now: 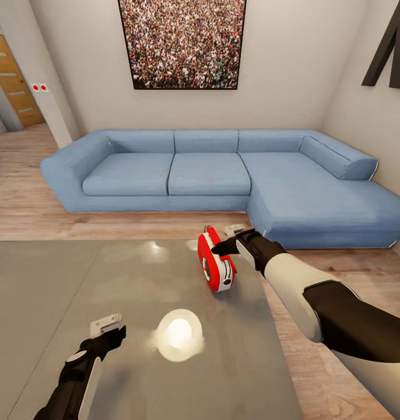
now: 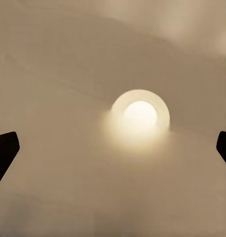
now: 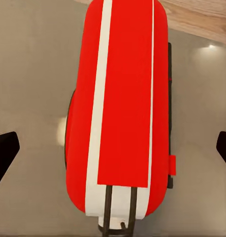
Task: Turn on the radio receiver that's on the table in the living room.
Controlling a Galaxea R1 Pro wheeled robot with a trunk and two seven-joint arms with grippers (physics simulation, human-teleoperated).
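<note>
Radio receiver [image 1: 217,262] near table [image 1: 60,280] far edge; right pincer [image 1: 223,245] spread, perhaps touching.

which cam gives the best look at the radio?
Right wrist view: the radio is close up between the open jaws, its red body and white band plain. Head view has it small, standing on the table by the right gripper. Left wrist view looks at glare on the tabletop.

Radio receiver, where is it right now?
The radio receiver stands on the table near its far right edge in the head view, right beside the right gripper, before the blue sofa.
</note>
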